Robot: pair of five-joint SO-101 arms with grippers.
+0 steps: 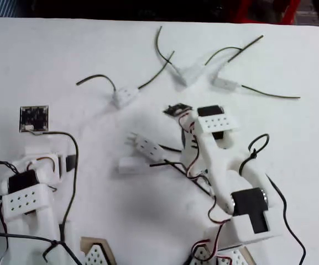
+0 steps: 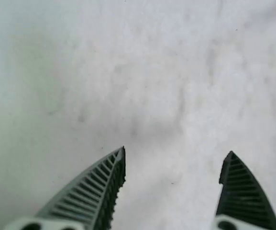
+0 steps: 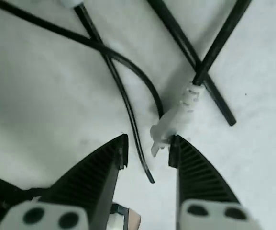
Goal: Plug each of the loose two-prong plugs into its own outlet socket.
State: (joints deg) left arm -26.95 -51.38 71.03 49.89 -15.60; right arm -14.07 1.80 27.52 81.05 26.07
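In the high view a white connector block (image 1: 125, 97) near the middle of the white table (image 1: 48, 61) has a dark lead leaving each end. A second white piece (image 1: 188, 73) farther back has the same, but I cannot tell whether either is a plug seated in a socket. Another white piece (image 1: 225, 84) with a dark lead leaving each end lies just beside that farther piece. Two more white pieces lie near the right arm, a pronged plug (image 1: 147, 144) and a short white block (image 1: 130, 164) just beside it. The right gripper (image 3: 148, 143) is partly open low over the table. A two-prong plug (image 3: 176, 117) lies at the tip of one finger, seemingly touching it but not clamped, with black cables (image 3: 123, 91) crossing around it. The left gripper (image 2: 176, 155) is spread wide above the table and holds nothing. A small dark square board (image 1: 34, 118) sits near the left arm. Beyond the far edge the room is dark, with red frame parts (image 1: 264, 11).
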